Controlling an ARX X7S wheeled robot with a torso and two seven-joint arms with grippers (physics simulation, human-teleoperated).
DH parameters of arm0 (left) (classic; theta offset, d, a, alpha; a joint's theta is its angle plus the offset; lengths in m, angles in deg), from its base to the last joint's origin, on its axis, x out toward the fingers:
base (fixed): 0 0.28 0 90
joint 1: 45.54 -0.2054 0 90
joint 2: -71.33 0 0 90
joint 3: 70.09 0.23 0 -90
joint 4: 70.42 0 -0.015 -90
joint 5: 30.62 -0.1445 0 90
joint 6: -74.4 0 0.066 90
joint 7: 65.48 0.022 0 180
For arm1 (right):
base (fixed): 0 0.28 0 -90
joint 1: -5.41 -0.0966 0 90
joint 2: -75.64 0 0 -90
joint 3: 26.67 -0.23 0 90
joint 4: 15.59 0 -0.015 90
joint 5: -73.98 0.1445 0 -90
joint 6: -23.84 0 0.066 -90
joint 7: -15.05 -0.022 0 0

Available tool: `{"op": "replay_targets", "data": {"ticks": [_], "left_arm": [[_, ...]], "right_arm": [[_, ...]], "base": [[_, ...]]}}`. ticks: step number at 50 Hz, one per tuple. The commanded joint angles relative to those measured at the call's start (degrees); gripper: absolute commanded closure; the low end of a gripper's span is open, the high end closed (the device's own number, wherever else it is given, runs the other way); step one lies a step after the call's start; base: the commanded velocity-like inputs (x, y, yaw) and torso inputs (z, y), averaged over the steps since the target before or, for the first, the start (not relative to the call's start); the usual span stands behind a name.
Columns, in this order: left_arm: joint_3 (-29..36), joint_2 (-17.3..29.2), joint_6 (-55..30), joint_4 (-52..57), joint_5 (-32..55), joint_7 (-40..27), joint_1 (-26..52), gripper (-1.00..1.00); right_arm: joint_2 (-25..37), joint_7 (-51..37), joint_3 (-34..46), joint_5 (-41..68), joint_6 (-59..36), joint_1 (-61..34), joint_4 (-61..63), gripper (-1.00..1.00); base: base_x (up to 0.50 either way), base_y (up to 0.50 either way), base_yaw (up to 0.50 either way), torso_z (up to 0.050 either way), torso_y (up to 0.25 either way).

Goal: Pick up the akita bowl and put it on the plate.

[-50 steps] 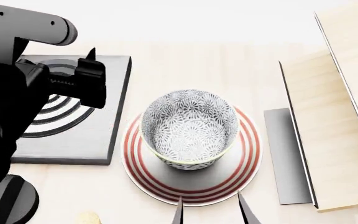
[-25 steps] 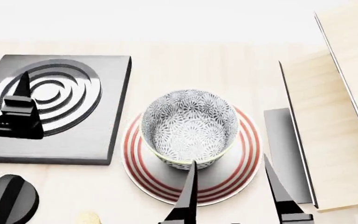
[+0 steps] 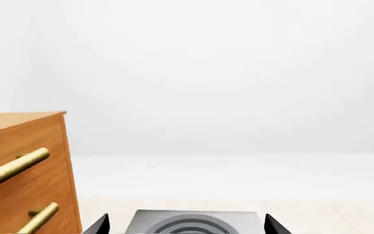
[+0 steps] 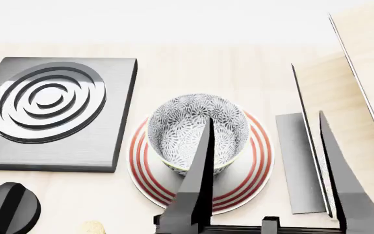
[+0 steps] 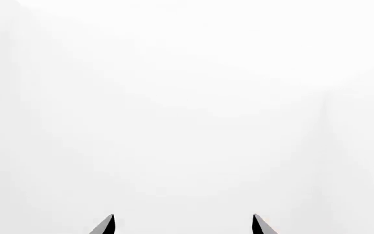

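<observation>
The akita bowl point(image 4: 196, 134), white with a dense grey-blue floral pattern, stands upright in the middle of the plate point(image 4: 255, 161), a flat white plate with red rings. My right gripper point(image 4: 266, 115) is open and empty; its two dark fingers point(image 4: 200, 180) rise large in the foreground of the head view, one in front of the bowl, the other to the right of the plate. The right wrist view shows only my right gripper point(image 5: 181, 223) against blank white. My left gripper point(image 3: 185, 224) is open and empty, facing the burner.
A dark grey square burner point(image 4: 50, 112) with concentric rings lies left of the plate, also seen as the burner point(image 3: 194, 222). A black knob point(image 4: 8, 209) sits at front left. Wooden boards point(image 4: 352, 136) and a grey panel point(image 4: 297, 161) stand at right. A wooden cabinet point(image 3: 25, 170) has brass handles.
My left arm has drawn back almost out of the head view to the left. My right gripper's fingers have risen far higher into view, still open. Bowl and plate stayed put.
</observation>
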Motion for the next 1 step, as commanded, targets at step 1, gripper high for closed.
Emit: {"op": "replay_targets", "data": {"ticks": [1], "left_arm": [[-1.0,6.2,1.2,10.0,-6.0,-4.8,-0.3,-1.00]], "right_arm": [[-19.8,25.4,-11.8,-17.0,5.0,5.8,4.3,-1.00]], "base": [[0.00,0.00,0.00,0.000,0.000]]}}
